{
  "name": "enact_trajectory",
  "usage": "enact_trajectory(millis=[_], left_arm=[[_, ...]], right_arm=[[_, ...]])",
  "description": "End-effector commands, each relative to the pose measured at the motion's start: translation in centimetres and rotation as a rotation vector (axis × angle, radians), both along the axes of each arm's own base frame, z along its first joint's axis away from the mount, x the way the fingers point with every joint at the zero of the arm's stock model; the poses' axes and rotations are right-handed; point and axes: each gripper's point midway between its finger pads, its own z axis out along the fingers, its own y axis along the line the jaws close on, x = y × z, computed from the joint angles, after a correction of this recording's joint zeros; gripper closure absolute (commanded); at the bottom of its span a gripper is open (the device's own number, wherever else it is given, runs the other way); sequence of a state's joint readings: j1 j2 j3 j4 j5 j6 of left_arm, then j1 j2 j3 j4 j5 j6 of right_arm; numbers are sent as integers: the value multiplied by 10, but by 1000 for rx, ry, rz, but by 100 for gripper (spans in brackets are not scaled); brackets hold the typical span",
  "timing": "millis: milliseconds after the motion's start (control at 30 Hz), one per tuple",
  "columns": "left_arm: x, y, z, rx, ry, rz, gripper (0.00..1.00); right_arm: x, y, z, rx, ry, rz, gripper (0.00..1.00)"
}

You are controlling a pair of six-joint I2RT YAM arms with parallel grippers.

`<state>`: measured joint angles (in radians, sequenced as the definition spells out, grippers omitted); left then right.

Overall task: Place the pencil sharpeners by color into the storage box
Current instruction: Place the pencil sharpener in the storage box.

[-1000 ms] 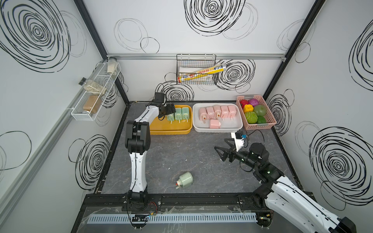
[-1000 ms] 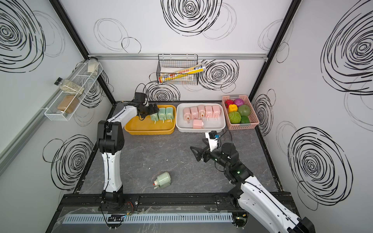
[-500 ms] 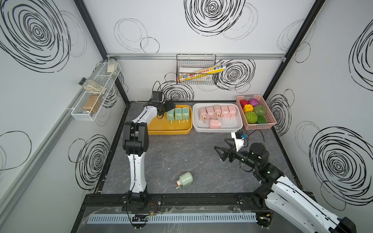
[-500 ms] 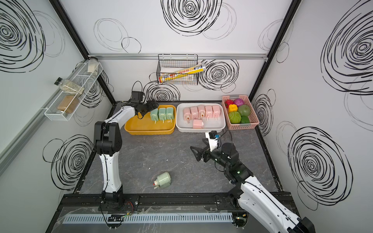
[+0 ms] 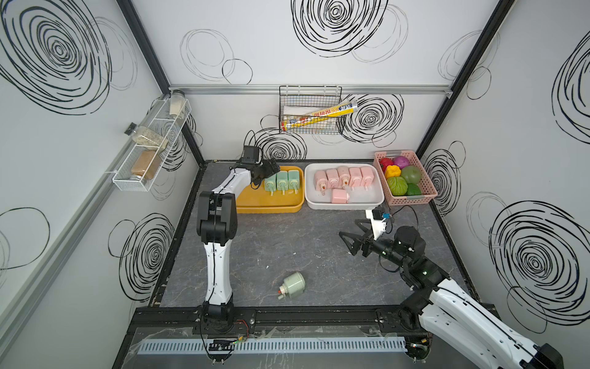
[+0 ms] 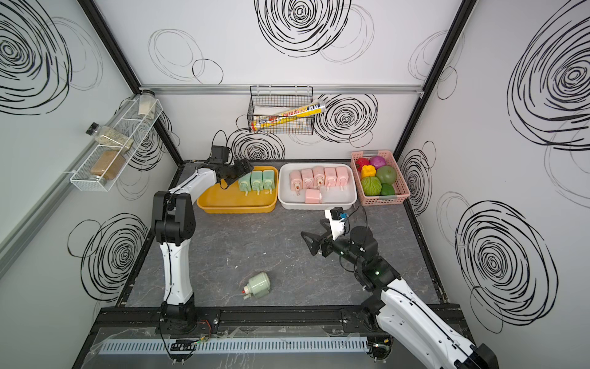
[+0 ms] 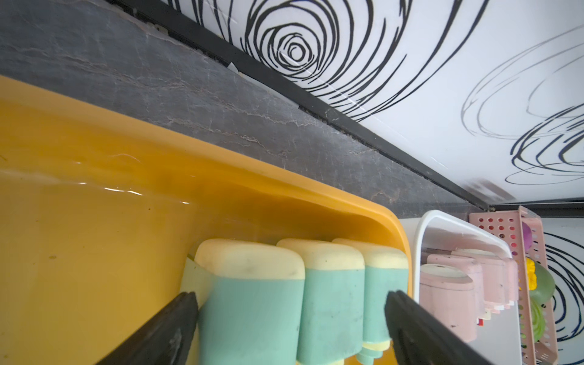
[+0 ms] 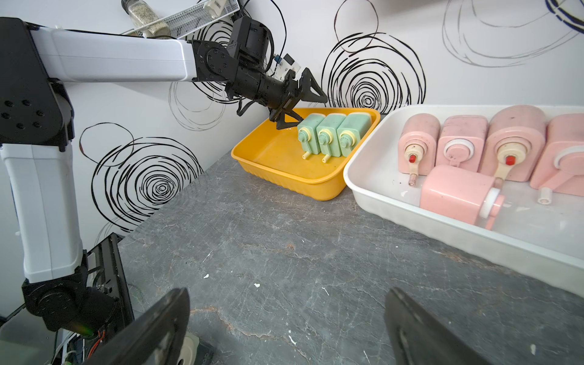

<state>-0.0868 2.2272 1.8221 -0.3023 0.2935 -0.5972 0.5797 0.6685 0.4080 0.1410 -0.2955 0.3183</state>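
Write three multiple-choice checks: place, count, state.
1. Where is the loose green sharpener? A in the pink basket; B on the tabletop, near the front edge; C on the shelf.
2. How many pink sharpeners are in the white tray? A four; B six; C eight.
3. The left tool is: A shut on a sharpener; B out of view; C open, at the green row in the yellow tray.
Answers: B, alone on the grey surface; B, five in a row plus one in front; C, its fingers stand wide apart.
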Motion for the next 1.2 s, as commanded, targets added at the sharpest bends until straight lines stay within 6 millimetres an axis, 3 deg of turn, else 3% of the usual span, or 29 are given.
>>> enact_trajectory(millis=[0,267,667,867,1000,1167], left_arm=[[3,-5,-5,-16,-8,11,1],[2,-3,-17,-15,11,32,1],[3,-17,-11,-89,-6,-12,1],[1,-2,-16,-42,8,15,1],[-6,9,0,20,-19,28,1],[-22,20,36,153,-80,55,1]], right_arm=[[-2,2,7,9,-14,7,0],[-2,1,6,4,-13,9,0],[-3,1,6,2,-12,9,0],[-3,1,6,0,-8,9,0],[-1,0,2,-10,8,-4,0],[-10,12,1,-18,28,87,0]])
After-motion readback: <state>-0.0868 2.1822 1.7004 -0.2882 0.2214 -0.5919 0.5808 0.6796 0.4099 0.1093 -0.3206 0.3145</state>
